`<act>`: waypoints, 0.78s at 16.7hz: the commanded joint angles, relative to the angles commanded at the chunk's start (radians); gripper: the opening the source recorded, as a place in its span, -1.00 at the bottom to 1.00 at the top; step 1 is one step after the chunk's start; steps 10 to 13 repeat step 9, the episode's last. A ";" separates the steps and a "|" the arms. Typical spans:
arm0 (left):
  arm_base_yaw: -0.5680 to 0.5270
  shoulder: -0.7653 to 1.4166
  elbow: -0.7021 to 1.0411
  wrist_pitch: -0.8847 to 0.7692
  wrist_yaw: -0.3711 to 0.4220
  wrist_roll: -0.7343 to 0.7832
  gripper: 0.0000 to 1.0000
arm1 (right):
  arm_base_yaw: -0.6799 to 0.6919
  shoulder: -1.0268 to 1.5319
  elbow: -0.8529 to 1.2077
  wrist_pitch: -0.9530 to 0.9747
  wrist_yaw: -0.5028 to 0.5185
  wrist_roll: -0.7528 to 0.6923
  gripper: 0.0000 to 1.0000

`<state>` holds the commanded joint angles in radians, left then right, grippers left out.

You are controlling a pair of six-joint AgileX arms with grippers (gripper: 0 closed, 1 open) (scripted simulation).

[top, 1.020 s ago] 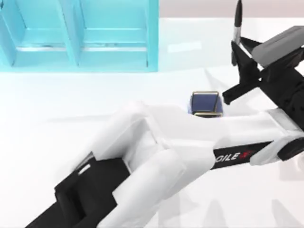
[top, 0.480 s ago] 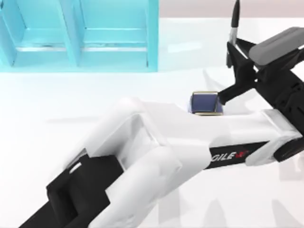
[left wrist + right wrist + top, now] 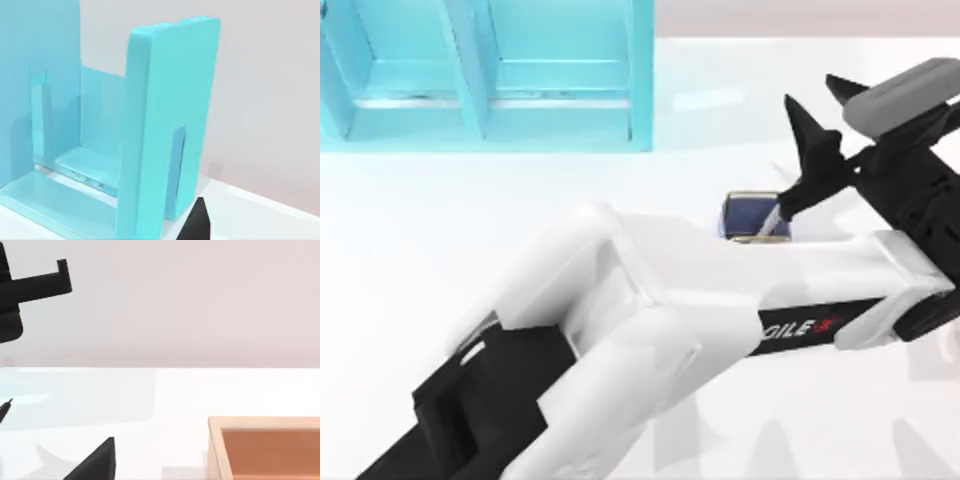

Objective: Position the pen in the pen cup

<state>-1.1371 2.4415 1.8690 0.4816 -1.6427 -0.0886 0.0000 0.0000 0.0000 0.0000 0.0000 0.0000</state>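
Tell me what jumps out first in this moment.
The left arm's white bulk crosses the table diagonally, its end effector open at the top view's right, just beyond the blue cup. A pen's pale barrel slants into that cup, and a big turquoise shelf stands in the upper-left corner. The right end effector idles near a tan box.

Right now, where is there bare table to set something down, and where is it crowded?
Bare table lies at the top view's left, between the turquoise shelf unit and the arm reaching across. It is crowded at the right: the left gripper, open, hangs by the pen cup, with the pen slanting into it.
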 joint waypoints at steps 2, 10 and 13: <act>0.000 0.000 0.000 0.000 0.000 0.000 0.81 | 0.000 0.000 0.000 0.000 0.000 0.000 1.00; 0.000 0.000 0.000 0.000 0.000 0.000 1.00 | 0.000 0.000 0.000 0.000 0.000 0.000 1.00; 0.000 0.000 0.000 0.000 0.000 0.000 1.00 | 0.000 0.000 0.000 0.000 0.000 0.000 1.00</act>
